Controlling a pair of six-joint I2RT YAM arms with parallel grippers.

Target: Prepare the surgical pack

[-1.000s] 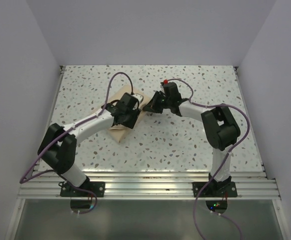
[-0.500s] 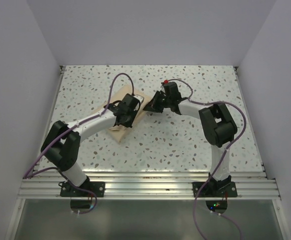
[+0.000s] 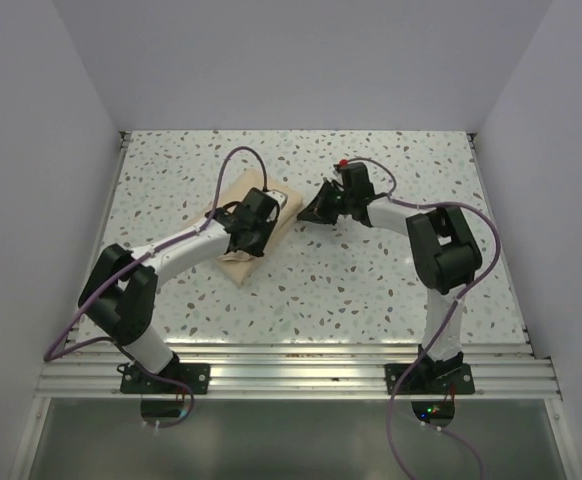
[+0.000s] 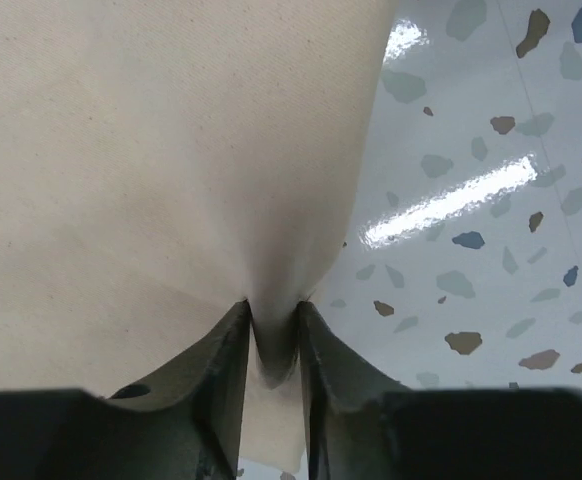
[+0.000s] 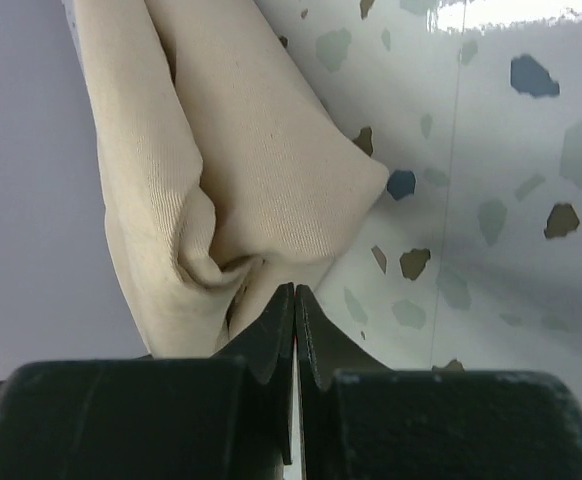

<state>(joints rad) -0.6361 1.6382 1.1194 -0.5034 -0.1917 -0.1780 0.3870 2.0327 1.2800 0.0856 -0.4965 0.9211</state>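
The tan sheet (image 3: 233,256) lies folded into a bundle at the middle left of the speckled table. My left gripper (image 3: 258,216) rests on top of it. In the left wrist view my left gripper (image 4: 274,322) is shut on a raised fold of the sheet (image 4: 151,150). My right gripper (image 3: 309,212) is at the bundle's right edge. In the right wrist view my right gripper (image 5: 293,292) has its jaws pressed together, and the sheet (image 5: 261,150) lies beyond their tips. A small pale bit (image 3: 289,205) shows at that edge. Tray, scissors, gauze and packets are out of view.
The speckled table (image 3: 371,290) is walled on the left, back and right. Purple cables loop above both wrists. A metal rail (image 3: 291,375) holding both arm bases runs along the near edge.
My right gripper has moved a little to the right and back, and a pale bit now shows at the bundle's right edge. My left gripper has stayed on the sheet.
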